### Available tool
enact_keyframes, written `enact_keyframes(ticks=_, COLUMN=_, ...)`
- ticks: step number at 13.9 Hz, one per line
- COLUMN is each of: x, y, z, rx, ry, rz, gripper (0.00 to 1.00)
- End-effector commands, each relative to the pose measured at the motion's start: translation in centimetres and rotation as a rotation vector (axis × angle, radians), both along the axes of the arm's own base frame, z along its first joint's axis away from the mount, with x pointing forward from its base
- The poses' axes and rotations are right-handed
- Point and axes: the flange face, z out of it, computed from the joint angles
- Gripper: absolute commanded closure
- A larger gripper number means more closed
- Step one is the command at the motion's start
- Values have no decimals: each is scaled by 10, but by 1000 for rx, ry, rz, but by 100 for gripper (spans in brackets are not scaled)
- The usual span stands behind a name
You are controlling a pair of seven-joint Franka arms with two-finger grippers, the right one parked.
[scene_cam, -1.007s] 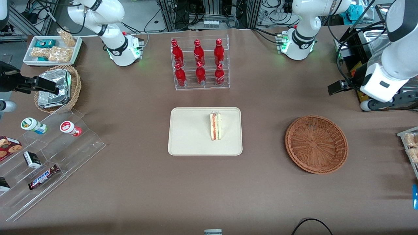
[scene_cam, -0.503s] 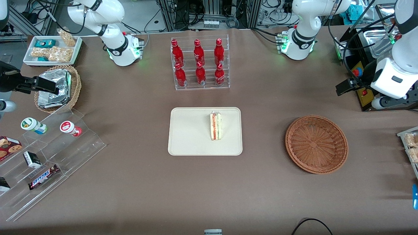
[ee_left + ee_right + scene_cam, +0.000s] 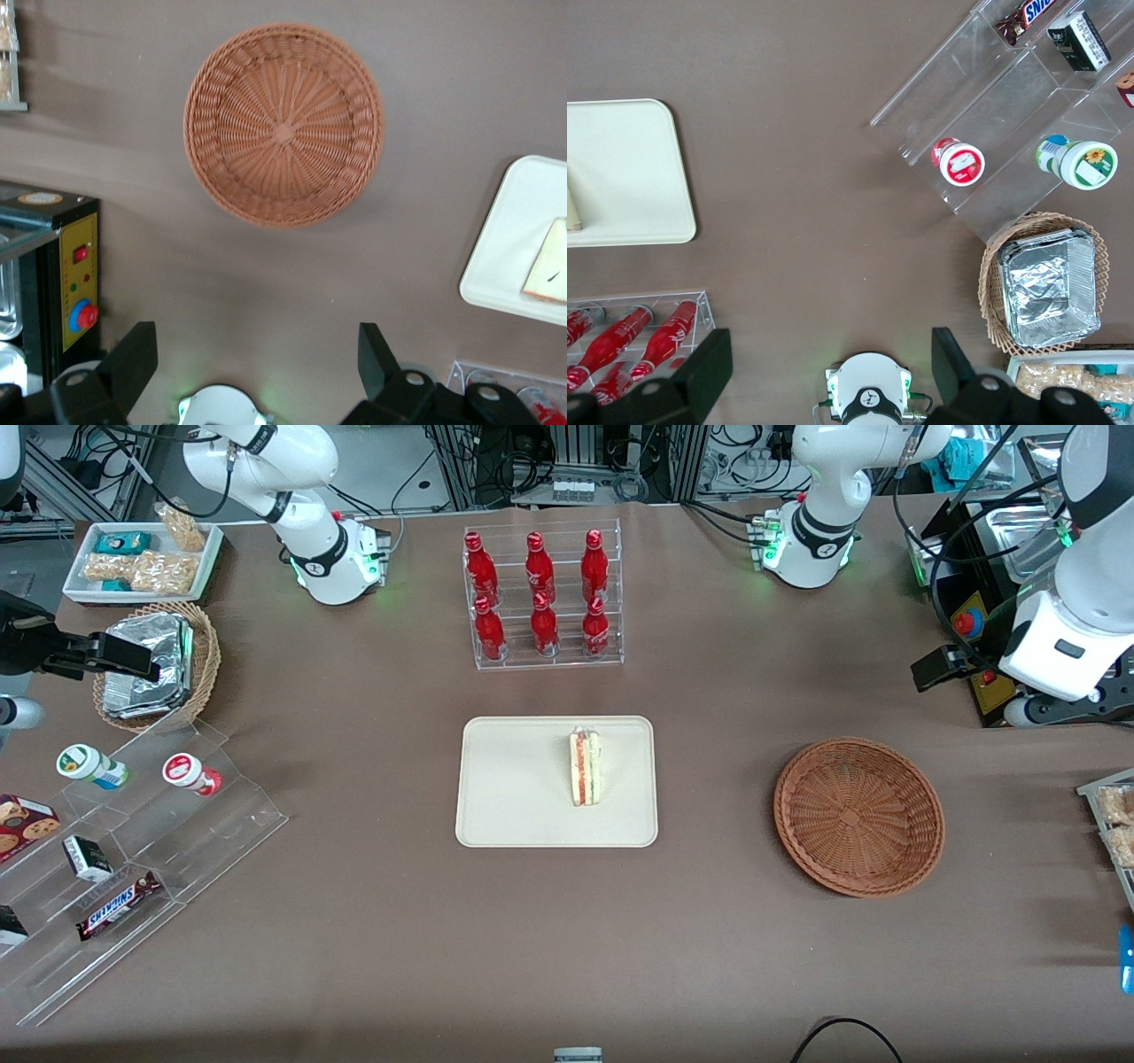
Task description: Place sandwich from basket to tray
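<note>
Sandwich (image 3: pixel 585 767) is sitting on its edge on the tray (image 3: pixel 505 797), toward the tray's 3 o'clock side. Basket (image 3: pixel 858 816) is lying empty, well apart toward the working arm's end of the desk. Gripper (image 3: pixel 257 359) is hanging high above the desk near the left arm's base, jaws spread wide, gripping nothing. Judgement: placement is already done. Best practice here is keeping the arm high, clear of the basket rim, with no abrupt swings.

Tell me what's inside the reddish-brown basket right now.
Nothing: the basket shows only bare weave. The sandwich stands on the tray. The gripper hangs open, high above the table, farther from the front camera than the basket. Whatever lies under the basket is covered.
</note>
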Motion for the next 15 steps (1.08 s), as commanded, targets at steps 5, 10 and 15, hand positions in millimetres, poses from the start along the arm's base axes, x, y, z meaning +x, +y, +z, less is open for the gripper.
enact_keyframes(ticks=5, x=10, y=5, z=-2, rx=14, ry=-13, rz=-4, gripper=0)
enact_keyframes(ticks=10, x=18, y=-2, z=-8, rx=14, ry=-13, rz=-19, gripper=0)
enact_keyframes(ticks=15, x=18, y=0, z=-8, rx=12, ry=-7, rz=-13, gripper=0)
